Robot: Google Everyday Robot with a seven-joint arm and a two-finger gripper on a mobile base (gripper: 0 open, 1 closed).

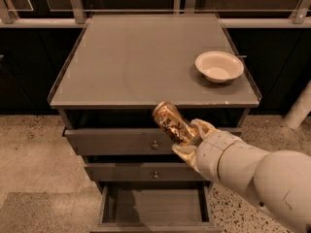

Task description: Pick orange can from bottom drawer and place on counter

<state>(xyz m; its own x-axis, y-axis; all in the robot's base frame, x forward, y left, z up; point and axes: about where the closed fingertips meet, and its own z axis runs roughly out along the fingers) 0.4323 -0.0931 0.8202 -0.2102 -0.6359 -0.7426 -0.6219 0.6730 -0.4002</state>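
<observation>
Here, gripper (pixel 188 136) clamped on orange can (pixel 168 120), just before counter (pixel 131 62) edge, bottom drawer (pixel 154 207) open below.

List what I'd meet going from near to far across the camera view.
Shallow dark grey bottom drawer, open → the hand, in front of the upper drawers, shut on the shiny orange-gold can → matte grey counter → cream round bowl on its right side.

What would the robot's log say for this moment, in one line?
claw: shut on orange can, before the top drawer | can: tilted, not yet on counter | bottom drawer: open | bowl: on counter
</observation>
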